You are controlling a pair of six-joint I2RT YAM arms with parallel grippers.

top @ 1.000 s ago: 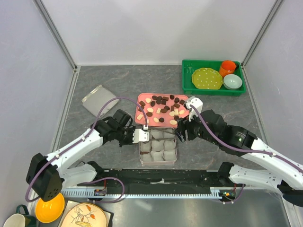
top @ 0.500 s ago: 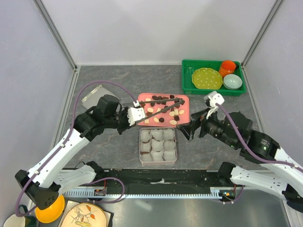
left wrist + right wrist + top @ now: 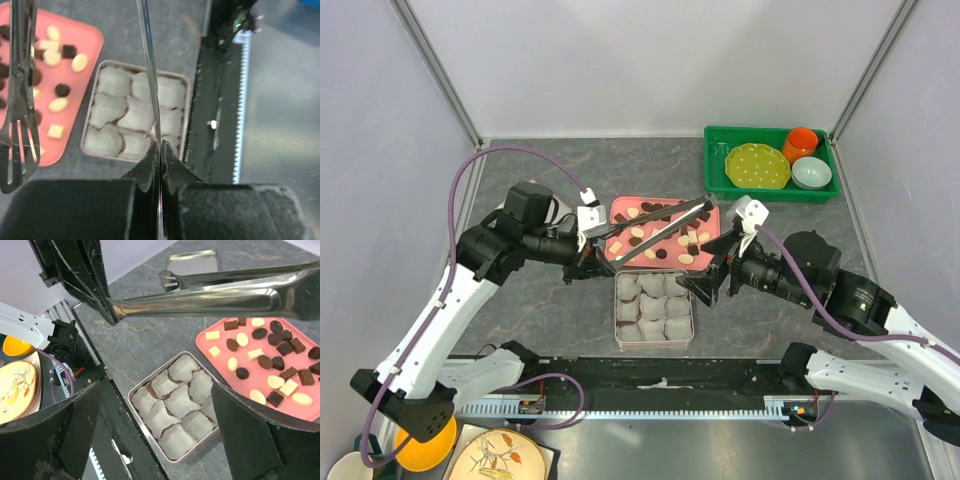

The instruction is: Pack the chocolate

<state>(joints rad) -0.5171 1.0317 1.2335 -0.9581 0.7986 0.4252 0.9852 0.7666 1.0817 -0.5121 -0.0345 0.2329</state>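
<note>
Nothing is packed yet: your chocolate [image 3: 665, 236] all lies on the pink tray [image 3: 617, 208], and the cups [image 3: 654, 308] in the tin [image 3: 655, 346] are empty. Your left hand [image 3: 588, 241] pinches the tongs [image 3: 650, 222]; your right hand [image 3: 705, 276] gapes wide, holding nothing.

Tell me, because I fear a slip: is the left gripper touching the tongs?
Touching. The left wrist view shows the left gripper shut on one thin arm of the tongs, the metal pinched between its fingertips.
</note>
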